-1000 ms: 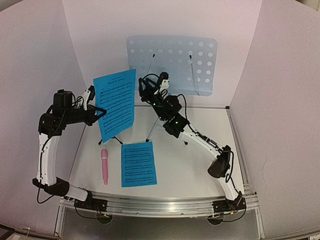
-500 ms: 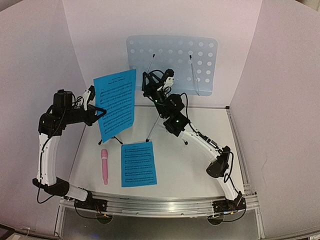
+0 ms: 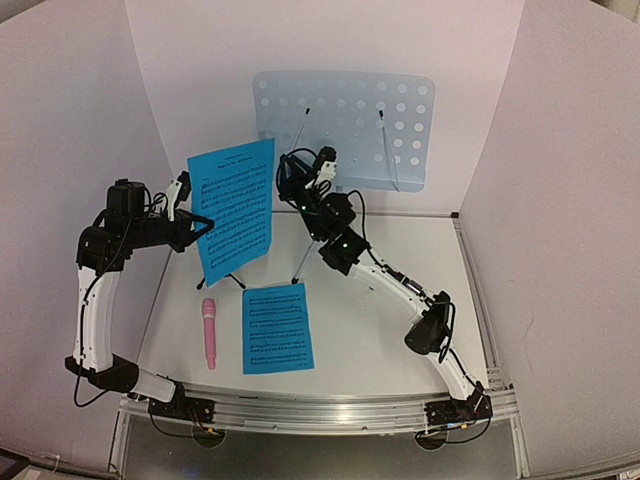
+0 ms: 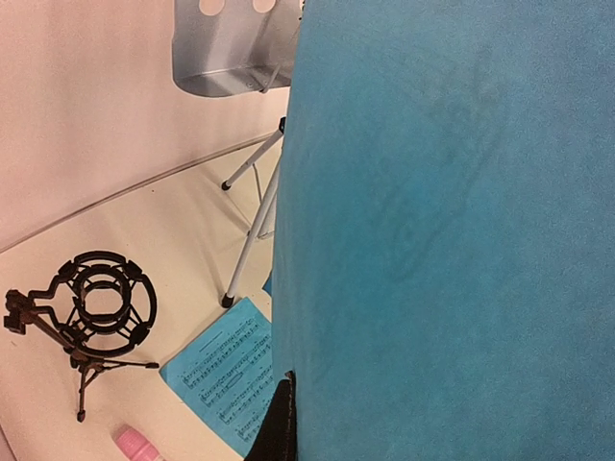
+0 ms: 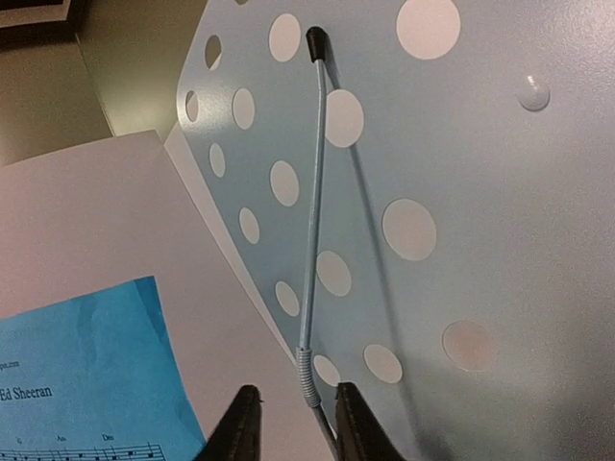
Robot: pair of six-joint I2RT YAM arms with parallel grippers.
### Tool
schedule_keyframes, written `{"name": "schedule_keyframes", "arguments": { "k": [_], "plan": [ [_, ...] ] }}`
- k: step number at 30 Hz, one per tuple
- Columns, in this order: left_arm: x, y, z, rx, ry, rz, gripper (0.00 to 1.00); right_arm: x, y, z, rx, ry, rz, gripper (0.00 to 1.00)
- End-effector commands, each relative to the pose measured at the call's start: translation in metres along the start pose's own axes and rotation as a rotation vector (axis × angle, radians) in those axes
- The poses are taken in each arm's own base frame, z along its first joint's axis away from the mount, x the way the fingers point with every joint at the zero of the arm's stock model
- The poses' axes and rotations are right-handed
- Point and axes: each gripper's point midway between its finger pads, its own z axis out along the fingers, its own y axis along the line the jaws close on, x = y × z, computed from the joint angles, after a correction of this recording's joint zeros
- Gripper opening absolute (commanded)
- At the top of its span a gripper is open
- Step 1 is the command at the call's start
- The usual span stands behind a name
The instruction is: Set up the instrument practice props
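The pale-blue perforated music stand stands at the back on its slim tripod. My right gripper is at its left page-holder wire. In the right wrist view the gripper is open, the wire's spring passing between the jaws with a gap on each side. My left gripper is shut on a bright-blue sheet of music, held upright above the table. That sheet fills the right half of the left wrist view and hides one finger. The black ring-topped tripod stands below it. The pink microphone lies at front left.
A second blue sheet of music lies flat on the table beside the microphone. White walls close in the back and both sides. The stand's tripod legs spread over the table's middle back.
The right gripper rose a little, then shifted back left along the stand, and its jaws narrowed around the page-holder wire. The left arm and its sheet stayed still.
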Motion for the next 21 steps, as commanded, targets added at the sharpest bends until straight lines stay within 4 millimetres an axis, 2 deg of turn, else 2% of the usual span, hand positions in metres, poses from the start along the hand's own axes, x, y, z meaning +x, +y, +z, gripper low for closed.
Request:
{"name": "schedule_keyframes", "arguments": {
  "k": [1, 5, 10, 15, 21],
  "plan": [
    [-0.016, -0.007, -0.008, 0.015, -0.063, 0.032, 0.00, -0.017, 0.002, 0.001, -0.004, -0.050, 0.027, 0.13],
    [-0.023, -0.005, -0.010, -0.006, -0.079, 0.062, 0.00, -0.017, 0.004, 0.001, -0.010, -0.049, 0.025, 0.04],
    [-0.050, 0.001, -0.021, -0.082, -0.143, 0.137, 0.00, -0.020, 0.008, 0.000, -0.027, -0.050, 0.009, 0.00],
    [-0.078, -0.004, -0.027, -0.082, -0.226, 0.224, 0.00, -0.023, 0.019, -0.002, -0.099, -0.066, -0.016, 0.00],
    [-0.102, -0.010, -0.022, -0.035, -0.292, 0.285, 0.00, -0.025, 0.029, -0.008, -0.169, -0.105, -0.029, 0.00]
  ]
}}
